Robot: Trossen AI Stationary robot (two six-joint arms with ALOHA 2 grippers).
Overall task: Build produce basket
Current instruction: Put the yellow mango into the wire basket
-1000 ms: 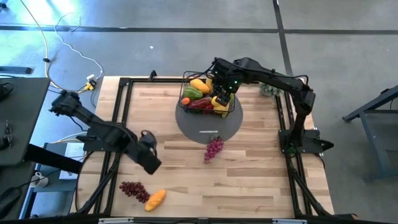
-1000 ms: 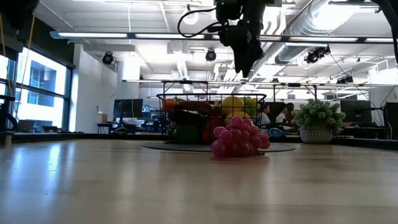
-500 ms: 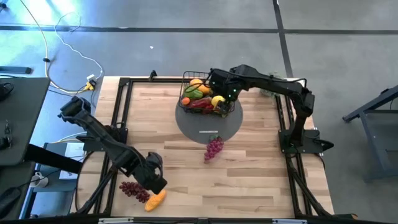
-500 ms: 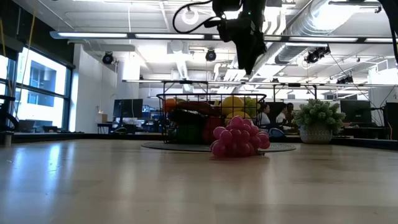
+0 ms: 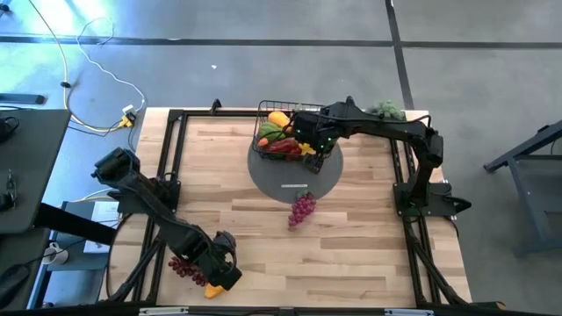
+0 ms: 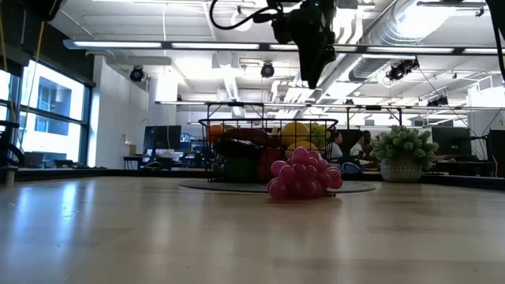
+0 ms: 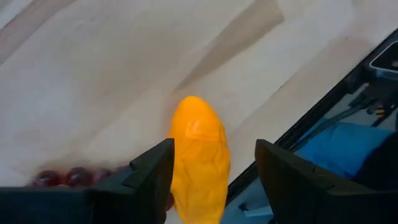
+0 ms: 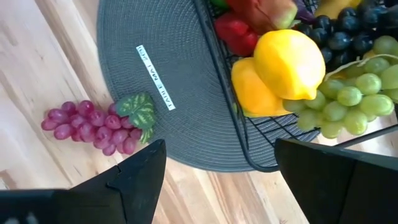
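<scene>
While both claws stand wide and hold nothing, produce is split between basket and table.
Left gripper: low at the table's near-left corner, orange fruit between its spread fingers, dark red grape bunch just beside. Right gripper: above the basket, which sits on a grey round mat with lemons, green grapes and red pepper inside; pink grape bunch lies below it, touching the mat's edge.
</scene>
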